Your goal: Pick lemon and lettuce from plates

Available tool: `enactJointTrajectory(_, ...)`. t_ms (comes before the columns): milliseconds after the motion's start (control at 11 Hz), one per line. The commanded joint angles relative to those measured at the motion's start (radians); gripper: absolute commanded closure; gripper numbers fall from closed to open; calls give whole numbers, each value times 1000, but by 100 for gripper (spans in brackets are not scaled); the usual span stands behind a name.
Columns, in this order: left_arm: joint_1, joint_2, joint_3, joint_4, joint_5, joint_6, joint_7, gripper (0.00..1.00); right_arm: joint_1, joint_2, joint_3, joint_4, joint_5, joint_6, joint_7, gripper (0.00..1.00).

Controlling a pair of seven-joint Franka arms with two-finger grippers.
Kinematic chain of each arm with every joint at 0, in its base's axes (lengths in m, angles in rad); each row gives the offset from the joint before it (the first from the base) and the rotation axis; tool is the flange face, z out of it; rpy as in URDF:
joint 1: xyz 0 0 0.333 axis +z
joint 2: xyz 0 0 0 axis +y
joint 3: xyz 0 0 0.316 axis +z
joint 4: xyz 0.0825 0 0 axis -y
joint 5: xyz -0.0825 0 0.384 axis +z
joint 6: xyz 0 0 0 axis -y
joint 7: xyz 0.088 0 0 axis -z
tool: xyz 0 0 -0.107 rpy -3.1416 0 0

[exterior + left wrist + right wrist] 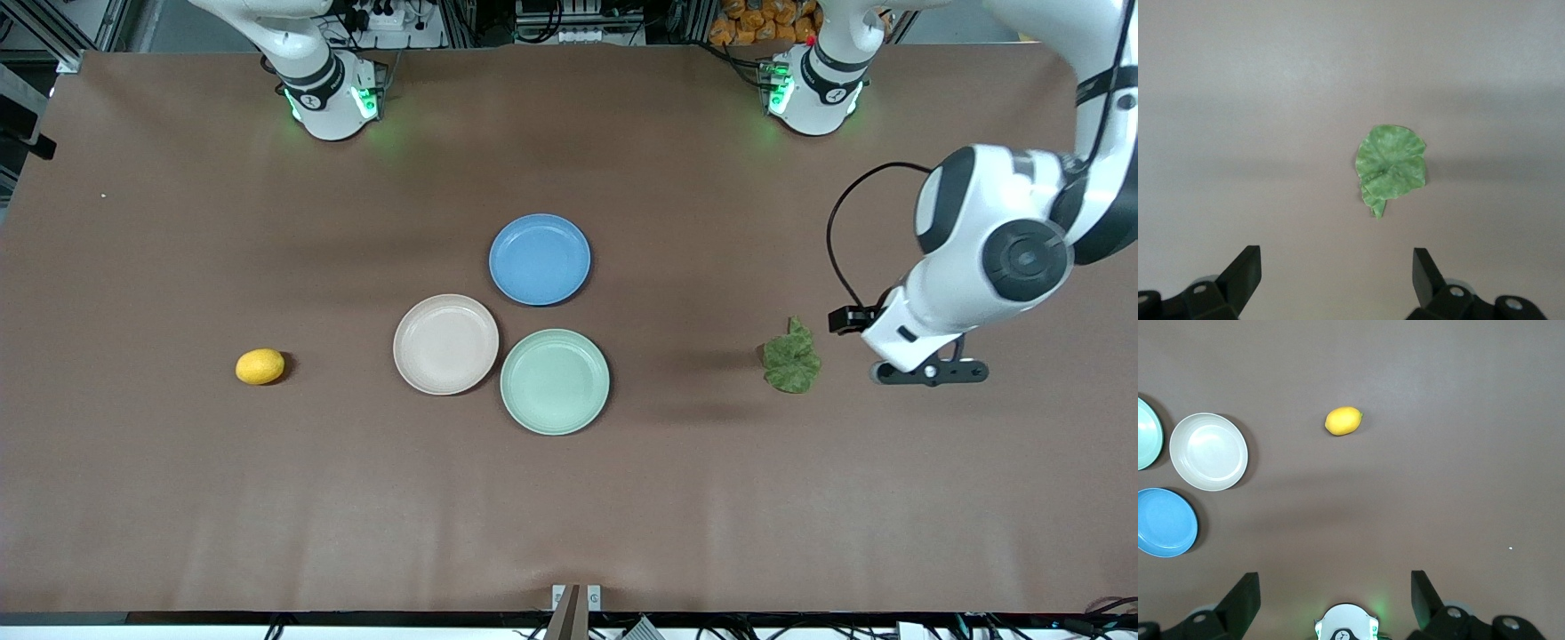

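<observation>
The yellow lemon (260, 366) lies on the bare table toward the right arm's end, apart from the plates; it also shows in the right wrist view (1343, 421). The green ruffled lettuce (791, 357) lies on the bare table toward the left arm's end and shows in the left wrist view (1390, 167). The beige-pink plate (445, 344) and the mint green plate (555, 381) sit empty at the middle. My left gripper (1337, 267) is open and empty, above the table beside the lettuce. My right gripper (1335, 587) is open and empty, high over the table by its own base.
An empty blue plate (540, 259) sits farther from the front camera, close to the other two plates. The left arm's hand (920, 342) hangs over the table beside the lettuce. The right arm's base (331, 98) and the left arm's base (813, 89) stand at the table's edge.
</observation>
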Motion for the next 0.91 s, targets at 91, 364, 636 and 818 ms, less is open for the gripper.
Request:
enactJointTrajectory(91, 46, -92, -5, 28, -109, -63, 31, 0, -6, 44, 12, 27, -11, 46, 5, 0)
enactJointTrajectory(364, 46, -130, -7, 77, -109, -117, 37, 0, -1, 44, 16, 25, -10, 41, 7, 0)
enactJointTrajectory(636, 46, -189, -5, 94, -98, -130, 35, 0, -17, 38, 9, 24, -8, 18, 10, 0)
enactJointTrajectory(818, 46, -203, -11, 94, -100, -138, 35, 0, -50, 36, 9, 30, -10, 6, 7, 0)
